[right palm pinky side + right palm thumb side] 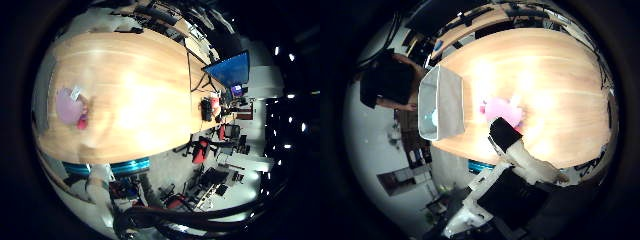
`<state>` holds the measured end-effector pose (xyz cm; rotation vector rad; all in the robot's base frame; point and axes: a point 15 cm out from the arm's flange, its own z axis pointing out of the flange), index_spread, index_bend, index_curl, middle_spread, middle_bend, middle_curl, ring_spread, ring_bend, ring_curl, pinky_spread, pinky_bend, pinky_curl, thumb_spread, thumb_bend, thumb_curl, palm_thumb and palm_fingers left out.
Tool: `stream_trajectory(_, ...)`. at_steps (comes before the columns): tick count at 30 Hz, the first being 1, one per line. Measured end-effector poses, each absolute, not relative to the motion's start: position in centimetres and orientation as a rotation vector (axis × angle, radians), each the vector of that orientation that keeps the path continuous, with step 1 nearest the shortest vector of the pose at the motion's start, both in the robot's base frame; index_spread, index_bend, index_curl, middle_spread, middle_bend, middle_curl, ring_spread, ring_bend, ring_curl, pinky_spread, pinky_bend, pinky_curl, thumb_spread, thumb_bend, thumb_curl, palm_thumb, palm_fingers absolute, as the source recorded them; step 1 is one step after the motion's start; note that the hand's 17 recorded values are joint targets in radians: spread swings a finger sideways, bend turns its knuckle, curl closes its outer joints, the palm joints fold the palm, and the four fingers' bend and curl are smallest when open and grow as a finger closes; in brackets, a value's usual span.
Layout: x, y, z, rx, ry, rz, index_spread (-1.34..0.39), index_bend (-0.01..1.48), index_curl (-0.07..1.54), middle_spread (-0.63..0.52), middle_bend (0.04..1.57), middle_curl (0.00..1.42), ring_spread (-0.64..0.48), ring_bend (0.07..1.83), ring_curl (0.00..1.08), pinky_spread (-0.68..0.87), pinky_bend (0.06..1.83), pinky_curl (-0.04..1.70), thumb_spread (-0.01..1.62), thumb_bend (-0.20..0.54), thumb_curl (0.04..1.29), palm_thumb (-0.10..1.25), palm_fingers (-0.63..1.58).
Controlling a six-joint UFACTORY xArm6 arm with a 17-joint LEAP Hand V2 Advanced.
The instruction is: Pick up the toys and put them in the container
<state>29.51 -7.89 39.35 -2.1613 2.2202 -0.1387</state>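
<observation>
A pink soft toy point(501, 110) lies on the wooden table point(560, 80), close beside a grey open container point(440, 98) that stands at the table's edge. In the right little finger side palm view a lilac and pink toy point(70, 106) lies near one end of the table point(140, 90). My hand point(515, 150) is well above the table. One white finger with a black tip point(504, 133) reaches out straight towards the pink toy without touching it. The hand holds nothing.
A monitor with a blue screen stands past the far end of the table, with red chairs point(203, 150) on the floor near it. A blue object point(130, 165) sits below the table's long edge.
</observation>
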Motion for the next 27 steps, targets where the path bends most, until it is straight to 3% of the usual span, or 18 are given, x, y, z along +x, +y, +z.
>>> stream_trajectory(13,27.8,-5.5,33.7,-2.272,2.177,-0.029,-0.45,0.16,0.33,-0.11,0.2,0.37,-0.09,0.59,0.26,0.4,0.81,0.1,1.04,-0.024,0.28,0.43,0.38)
stream_trajectory(20,30.3,-2.3,28.3,-2.345,2.011,-0.148,-0.45,0.15,0.31,-0.14,0.24,0.38,-0.15,0.69,0.27,0.33,0.84,0.08,1.03,-0.027,0.28,0.43,0.44)
stream_trajectory(27,32.0,-0.5,23.7,-2.41,1.981,-0.084,-0.45,0.16,0.3,-0.16,0.27,0.39,-0.19,0.73,0.28,0.28,0.89,0.07,1.02,-0.027,0.28,0.43,0.43)
